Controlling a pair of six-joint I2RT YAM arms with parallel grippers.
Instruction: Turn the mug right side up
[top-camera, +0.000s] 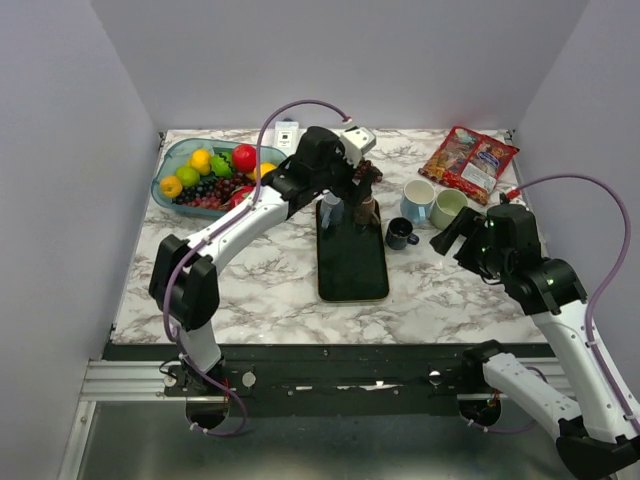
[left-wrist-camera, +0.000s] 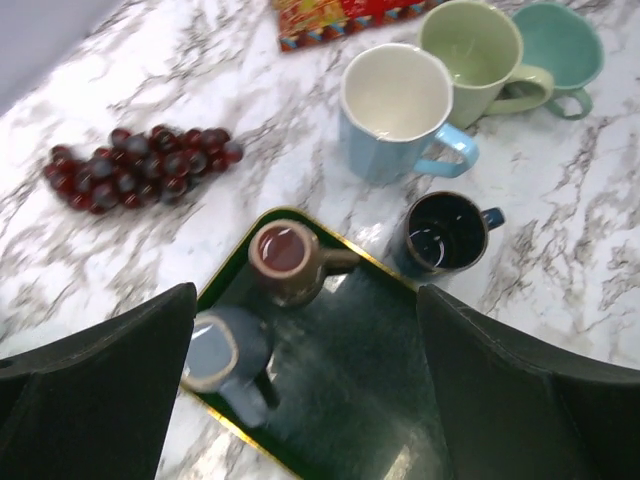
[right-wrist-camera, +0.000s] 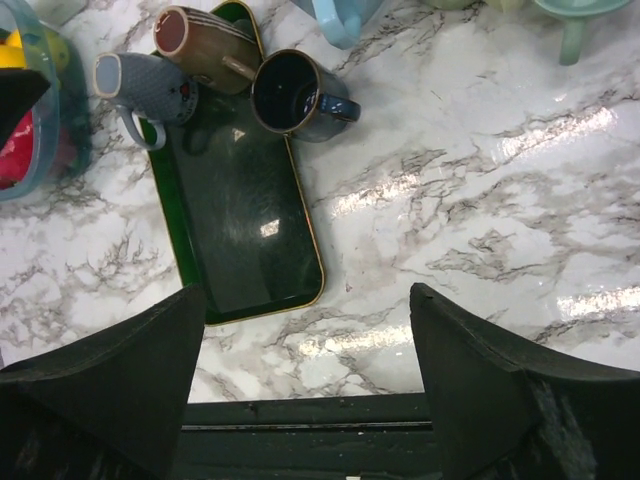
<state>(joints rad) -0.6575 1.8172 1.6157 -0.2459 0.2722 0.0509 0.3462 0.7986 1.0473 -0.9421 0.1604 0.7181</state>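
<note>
A brown mug and a grey-blue mug stand mouth down at the far end of a dark green tray. A navy mug stands mouth up on the marble just right of the tray. Light blue, green and teal mugs stand mouth up behind it. My left gripper is open and empty, hovering above the two tray mugs. My right gripper is open and empty, raised over the table's right side, near the green mug.
A blue bowl of fruit sits at the back left, with dark red grapes beside it. A red snack packet lies at the back right. The table's front edge is well clear of my right gripper.
</note>
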